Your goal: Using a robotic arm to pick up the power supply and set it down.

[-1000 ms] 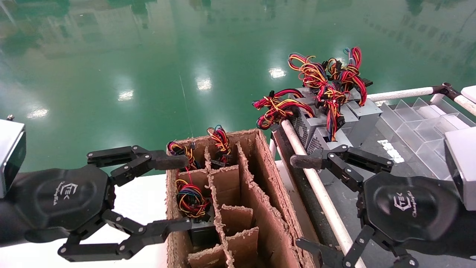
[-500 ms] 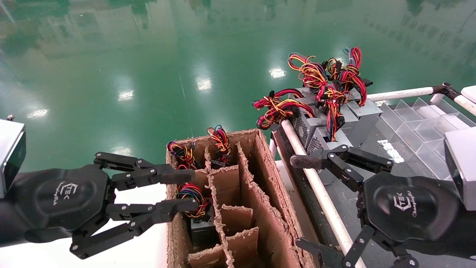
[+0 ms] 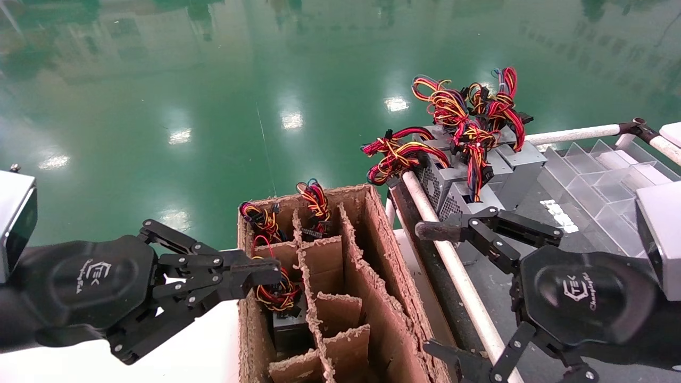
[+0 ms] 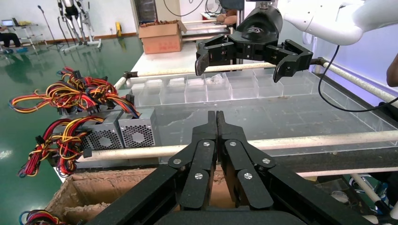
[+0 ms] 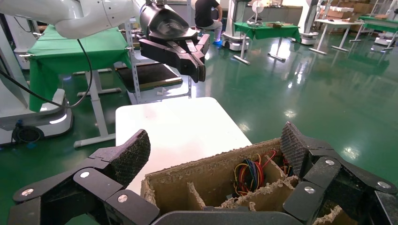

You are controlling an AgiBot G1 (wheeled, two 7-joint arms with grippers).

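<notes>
Upright in its carton cell, power supply (image 3: 287, 324), wires up; left jaws closed empty, right jaws spread.

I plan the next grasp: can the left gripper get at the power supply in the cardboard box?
Probably not yet. The left gripper hangs shut and empty above the cardboard box; the power supply sits low between dividers under its wire bundle. Nothing else blocks the way down.

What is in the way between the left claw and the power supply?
Only its own wire bundle, lying on top of the power supply. The shut left claw hangs over the cardboard box wall beside it.
</notes>
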